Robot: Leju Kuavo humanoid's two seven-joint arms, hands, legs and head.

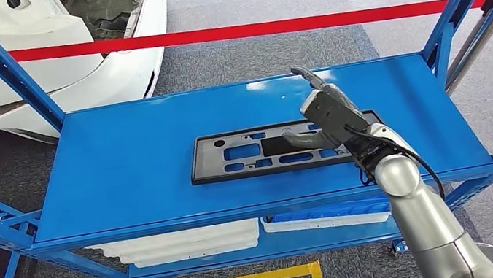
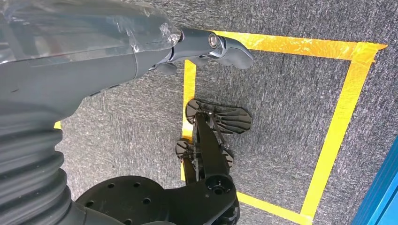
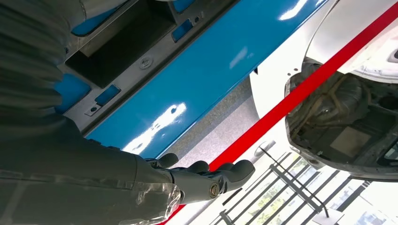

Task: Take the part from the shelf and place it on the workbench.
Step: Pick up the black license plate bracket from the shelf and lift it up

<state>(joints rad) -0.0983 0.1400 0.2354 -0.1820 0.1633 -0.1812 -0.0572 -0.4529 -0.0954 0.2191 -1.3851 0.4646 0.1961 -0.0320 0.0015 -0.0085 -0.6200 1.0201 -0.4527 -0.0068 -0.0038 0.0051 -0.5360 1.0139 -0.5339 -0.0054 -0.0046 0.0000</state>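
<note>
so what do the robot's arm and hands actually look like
The right arm is smooth silver metal with a black cable looping near the wrist. The right hand is grey with darker fingers. The left hand shows a ribbed grey cover, clear plastic wrap and a thick grey thumb.

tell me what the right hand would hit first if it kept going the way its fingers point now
Probably nothing on the shelf: the right hand hovers over the black part, fingers pointing past the blue shelf's far edge toward the red tape. Depth is unclear.

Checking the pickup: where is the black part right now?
In the head view the part lies flat on the blue shelf, right of centre about midway between the front and back edges, its right end under the right robot hand.
</note>
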